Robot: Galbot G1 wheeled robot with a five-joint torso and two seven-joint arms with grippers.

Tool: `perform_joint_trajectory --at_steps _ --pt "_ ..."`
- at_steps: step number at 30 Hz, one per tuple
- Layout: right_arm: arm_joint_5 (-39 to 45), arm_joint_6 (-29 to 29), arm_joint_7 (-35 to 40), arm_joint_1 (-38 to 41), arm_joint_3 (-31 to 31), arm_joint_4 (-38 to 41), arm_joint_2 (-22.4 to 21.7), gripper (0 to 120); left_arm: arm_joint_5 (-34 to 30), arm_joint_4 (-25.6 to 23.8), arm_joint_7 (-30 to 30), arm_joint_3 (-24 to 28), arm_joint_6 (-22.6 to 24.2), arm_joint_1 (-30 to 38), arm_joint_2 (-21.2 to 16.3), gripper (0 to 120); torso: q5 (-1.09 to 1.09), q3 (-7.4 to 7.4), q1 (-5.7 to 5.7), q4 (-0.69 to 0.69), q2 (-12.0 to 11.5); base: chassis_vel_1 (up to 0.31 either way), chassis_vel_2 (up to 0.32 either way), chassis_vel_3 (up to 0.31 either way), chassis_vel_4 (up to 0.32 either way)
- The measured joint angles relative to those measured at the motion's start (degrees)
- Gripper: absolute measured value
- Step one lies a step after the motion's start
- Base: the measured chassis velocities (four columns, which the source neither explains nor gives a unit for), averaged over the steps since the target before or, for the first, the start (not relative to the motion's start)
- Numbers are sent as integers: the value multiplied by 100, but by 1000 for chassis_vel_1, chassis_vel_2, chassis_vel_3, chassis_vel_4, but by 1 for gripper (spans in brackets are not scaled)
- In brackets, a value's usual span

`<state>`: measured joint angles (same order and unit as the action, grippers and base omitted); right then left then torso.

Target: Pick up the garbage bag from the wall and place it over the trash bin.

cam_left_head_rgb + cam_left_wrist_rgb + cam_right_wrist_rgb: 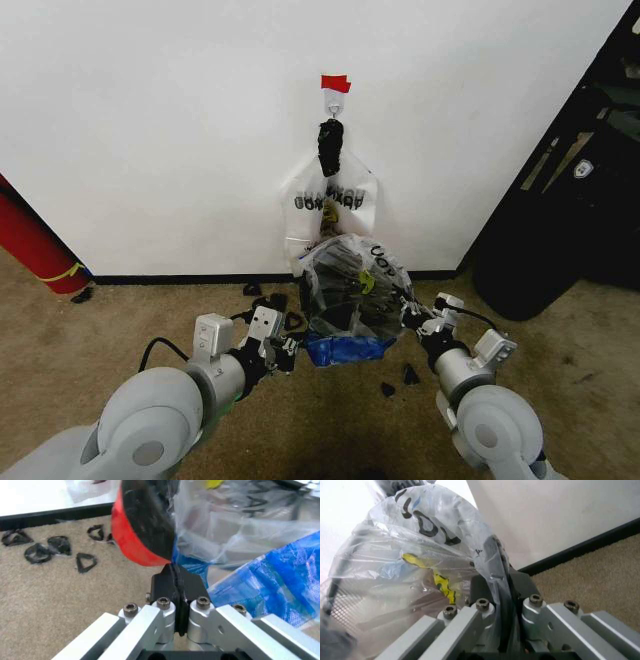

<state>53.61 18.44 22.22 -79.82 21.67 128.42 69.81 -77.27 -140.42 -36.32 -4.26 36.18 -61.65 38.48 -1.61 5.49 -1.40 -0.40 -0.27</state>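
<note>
The bag (pixel 352 290) is already drawn over the bin (pixel 140 528), which stands on the carpet (pixel 100 330) near the wall (pixel 150 120), between the two grippers. The left gripper (pixel 283 352) is low at the bin's left side. Its fingers (pixel 175 583) are pressed together, and thin plastic seems to be pinched between them, just under the bin's red rim (pixel 135 543). The right gripper (pixel 420 322) is at the bin's right side. Its fingers (pixel 492 588) are also together, clamped on the clear film, with the mesh of the bin just beyond the fingertips.

I judge the main risk to be the thin plastic. If either gripper pulls outward or downward while it is clamped, the film can tear at the fingers. The bin is light, so an uneven pull from one side may tip or drag it. When the fingers open, the film may stick to them and lift off the bin again. The blue part (pixel 345 350) of the bag hangs at the bin's near rim, close to the left fingertips, and could catch there.

About contents: inside the bag I see nothing but the bin itself and something yellow. Whether the bin holds anything I cannot tell. Other bags (pixel 330 195) hang from a hook (pixel 334 100) on the wall above.
</note>
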Motion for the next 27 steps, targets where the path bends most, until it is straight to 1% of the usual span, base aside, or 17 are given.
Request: perform_joint_trajectory --at_steps 8,11,13,15,16,19,20,23,24,26,27 --pt "173 -22 26 40 80 30 -10 1 242 88 44 -101 -73 -512 109 0 0 0 0 1 0 0 0 0 0" --pt "241 -42 41 59 98 30 -13 1 499 121 141 -95 -109 -815 270 0 1 0 0 1 0 0 0 0 0" --pt "267 -48 45 62 99 30 -9 1 555 132 167 -78 -118 -864 322 0 0 0 0 2 0 0 0 0 0" --pt "417 -51 72 60 96 79 29 1 848 224 325 22 -165 -935 503 0 1 0 0 1 0 0 0 0 0" --pt "417 -51 72 60 96 79 29 1 848 224 325 22 -165 -935 503 0 1 0 0 1 0 0 0 0 0" --pt "766 25 188 32 83 217 109 1 1484 477 569 213 -265 -863 796 0 0 0 0 1 0 0 0 0 0" --pt "766 25 188 32 83 217 109 1 1484 477 569 213 -265 -863 796 0 0 0 0 1 0 0 0 0 0" --pt "925 46 270 -14 78 291 182 1 2099 771 722 442 -429 -778 1062 0 0 0 0 1 0 0 0 0 0" --pt "925 46 270 -14 78 291 182 1 2099 771 722 442 -429 -778 1062 0 0 0 0 1 0 0 0 0 0" --pt "954 54 294 -74 46 322 214 1 2394 989 756 533 -563 -712 1208 0 0 0 0 1 0 0 0 0 0" --pt "951 55 297 -93 32 322 222 1 2443 1050 756 548 -603 -681 1251 0 0 0 0 1 0 0 0 0 0"
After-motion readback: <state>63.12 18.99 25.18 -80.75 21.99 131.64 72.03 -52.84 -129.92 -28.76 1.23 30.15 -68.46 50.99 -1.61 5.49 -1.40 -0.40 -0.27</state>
